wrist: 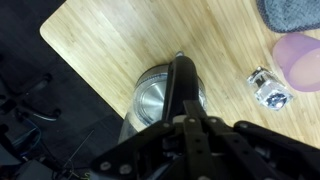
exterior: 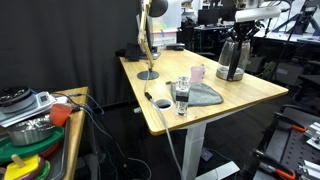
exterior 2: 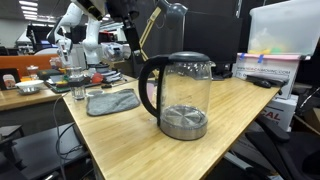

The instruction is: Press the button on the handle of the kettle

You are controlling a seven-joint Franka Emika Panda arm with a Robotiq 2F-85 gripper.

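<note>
I hang my gripper (wrist: 190, 128) right above the kettle (wrist: 150, 100), lined up along its handle (wrist: 181, 80) so the button sits beneath me. The kettle stands near the table (wrist: 110, 40) edge. I cannot tell how far my jaws are open; nothing seems held.

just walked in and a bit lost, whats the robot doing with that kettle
The arm's gripper hangs over the glass kettle on the wooden table. The wrist view looks straight down along the kettle's handle. Contact with the button isn't visible. A grey cloth and a glass sit apart from it.
</note>
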